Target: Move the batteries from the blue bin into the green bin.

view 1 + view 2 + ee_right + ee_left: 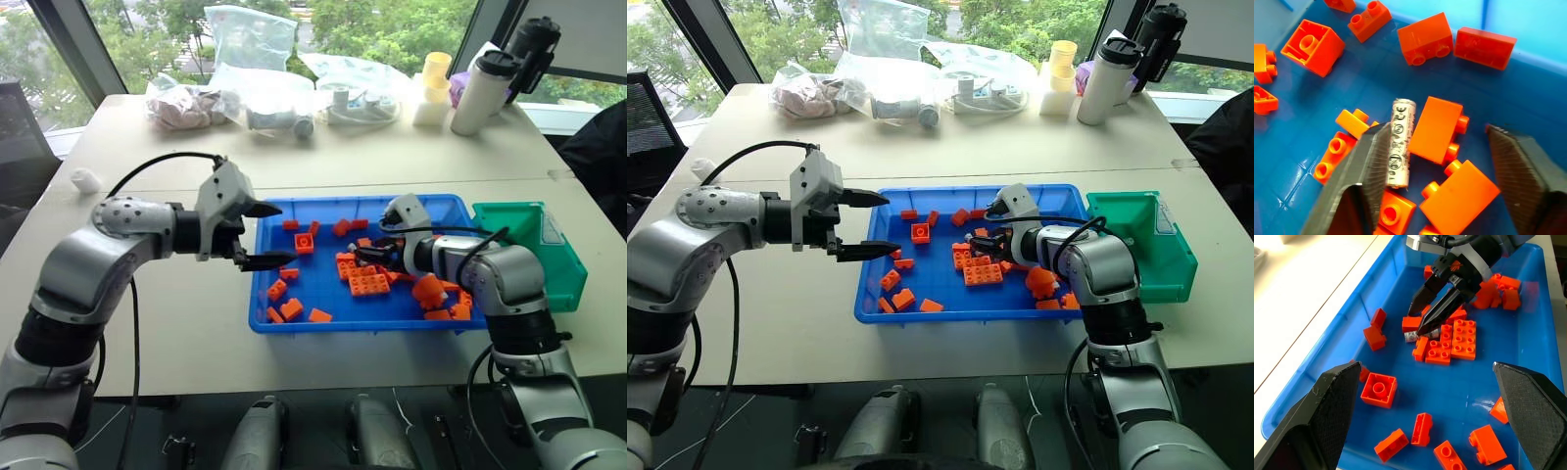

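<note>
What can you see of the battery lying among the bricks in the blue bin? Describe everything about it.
The battery is a small silver-grey cylinder with black printed marks along its side, metallic in look. It lies flat on the floor of the blue bin, hemmed in by orange bricks on both sides. One black finger of the right hand sits right beside it; the other stands apart, so it is not clamped. Its lower end is in full view beside that finger.

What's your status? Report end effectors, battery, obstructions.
Left end effector open, hovering at blue bin edge. Right end effector down in the bin, at one battery. Orange bricks packed against the battery.
</note>
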### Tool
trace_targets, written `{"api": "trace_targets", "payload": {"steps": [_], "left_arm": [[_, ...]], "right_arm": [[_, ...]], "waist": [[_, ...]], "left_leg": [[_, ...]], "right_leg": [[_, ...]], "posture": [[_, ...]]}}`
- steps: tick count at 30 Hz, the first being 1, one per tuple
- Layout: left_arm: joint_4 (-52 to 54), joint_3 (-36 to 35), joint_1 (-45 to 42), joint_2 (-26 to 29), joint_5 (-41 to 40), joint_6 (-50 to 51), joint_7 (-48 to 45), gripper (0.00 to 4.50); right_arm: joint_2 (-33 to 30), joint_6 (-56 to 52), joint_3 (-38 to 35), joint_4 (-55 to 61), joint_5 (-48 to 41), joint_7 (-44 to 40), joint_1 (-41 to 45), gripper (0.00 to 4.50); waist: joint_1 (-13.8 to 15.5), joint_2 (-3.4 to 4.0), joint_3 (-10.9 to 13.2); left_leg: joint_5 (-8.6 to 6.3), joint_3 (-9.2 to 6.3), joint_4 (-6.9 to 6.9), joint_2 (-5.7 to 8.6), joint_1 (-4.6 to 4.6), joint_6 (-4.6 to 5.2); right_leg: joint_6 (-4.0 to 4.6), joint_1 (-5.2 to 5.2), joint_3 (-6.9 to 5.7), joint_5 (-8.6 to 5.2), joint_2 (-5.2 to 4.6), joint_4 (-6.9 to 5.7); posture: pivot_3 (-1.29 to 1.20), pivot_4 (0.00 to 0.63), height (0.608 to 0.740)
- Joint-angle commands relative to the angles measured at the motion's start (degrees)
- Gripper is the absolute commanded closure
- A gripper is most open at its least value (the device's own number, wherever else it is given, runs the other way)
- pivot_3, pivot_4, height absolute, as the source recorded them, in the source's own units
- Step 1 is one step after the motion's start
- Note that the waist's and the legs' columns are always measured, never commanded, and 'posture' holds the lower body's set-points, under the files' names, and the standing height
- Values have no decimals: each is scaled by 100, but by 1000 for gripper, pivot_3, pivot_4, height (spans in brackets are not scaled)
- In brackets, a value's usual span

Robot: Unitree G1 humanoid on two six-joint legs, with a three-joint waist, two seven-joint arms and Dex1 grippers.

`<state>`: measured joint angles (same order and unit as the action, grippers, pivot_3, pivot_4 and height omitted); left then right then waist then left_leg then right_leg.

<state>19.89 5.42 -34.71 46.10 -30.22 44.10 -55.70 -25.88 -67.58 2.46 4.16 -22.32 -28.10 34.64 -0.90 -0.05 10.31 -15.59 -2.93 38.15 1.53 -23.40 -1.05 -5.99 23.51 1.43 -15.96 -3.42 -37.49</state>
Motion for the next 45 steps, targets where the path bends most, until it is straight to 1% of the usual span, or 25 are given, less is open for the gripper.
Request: {"api": "trace_targets", "payload": {"steps": [1,2,9,12,15,19,21,23,26,27,31,34,40,45], "left_arm": [[89,-53,-126,27,80,-95,3,0],[86,-52,-134,19,88,-92,5,0],[109,-70,-130,-5,118,-69,18,0],[112,-75,-130,-5,118,-65,23,0],[115,-83,-122,-4,113,-61,27,0],[114,-70,-114,-13,116,-69,22,0],[106,-48,-118,-34,123,-84,21,0],[91,-34,-133,-47,133,-91,18,0],[76,-45,-146,-43,142,-94,-2,0],[73,-61,-139,-26,139,-97,-16,0],[49,-134,-79,123,151,-75,-85,0],[15,-147,-17,343,218,-70,-153,0],[166,-253,161,603,117,47,-241,0],[286,-225,349,870,245,43,-254,0]], "right_arm": [[16,-35,-92,29,-51,8,89,3451],[17,-30,-96,19,-49,9,94,3845],[-4,62,-161,43,-72,-7,115,3849],[-35,108,-301,64,-67,48,168,3849],[-210,210,-447,9,116,236,182,3849],[-402,346,-410,24,260,289,95,3849],[-485,447,-356,35,294,231,49,2806],[-538,529,-274,48,338,191,49,1952],[-575,799,-165,161,397,81,134,403],[-539,864,-171,244,327,1,188,26],[-459,983,-42,630,-8,-480,211,26],[-412,988,231,839,-127,-754,164,26],[-278,989,719,752,-38,-887,193,26],[-143,1040,996,301,195,-794,336,26]], "waist": [[-1,0,-1],[-1,0,0],[-1,0,0],[-1,0,0],[0,0,0],[9,0,0],[5,0,0],[-14,0,0],[-18,0,0],[-17,0,0],[-17,0,0],[-16,0,0],[-4,0,0],[-8,0,0]], "left_leg": [[0,0,0,0,2,0],[0,-1,0,0,2,0],[0,0,0,0,1,0],[0,0,0,0,1,0],[0,0,0,0,1,0],[0,1,0,2,0,0],[0,1,0,2,1,0],[0,1,-1,0,1,0],[0,2,-1,-1,1,0],[0,2,-1,-1,1,0],[0,2,-1,-1,1,0],[0,0,-1,-2,1,0],[0,0,-1,-1,1,0],[0,0,-1,-1,0,0]], "right_leg": [[0,-2,0,0,0,0],[0,-2,-1,0,1,0],[0,-1,0,0,0,0],[0,-1,0,0,0,0],[0,-1,0,0,0,0],[0,-1,0,0,-3,1],[0,-1,0,0,-2,1],[0,0,1,0,0,0],[0,0,1,0,1,0],[0,0,1,0,1,0],[0,1,1,0,2,0],[0,0,1,0,3,0],[0,0,1,0,1,0],[0,1,0,0,0,1]], "posture": [[0,150,740],[0,150,740],[0,150,740],[0,150,740],[0,150,740],[0,150,740],[0,150,740],[0,150,740],[0,150,740],[0,150,740],[0,150,740],[0,150,740],[0,150,740],[0,150,740]]}}
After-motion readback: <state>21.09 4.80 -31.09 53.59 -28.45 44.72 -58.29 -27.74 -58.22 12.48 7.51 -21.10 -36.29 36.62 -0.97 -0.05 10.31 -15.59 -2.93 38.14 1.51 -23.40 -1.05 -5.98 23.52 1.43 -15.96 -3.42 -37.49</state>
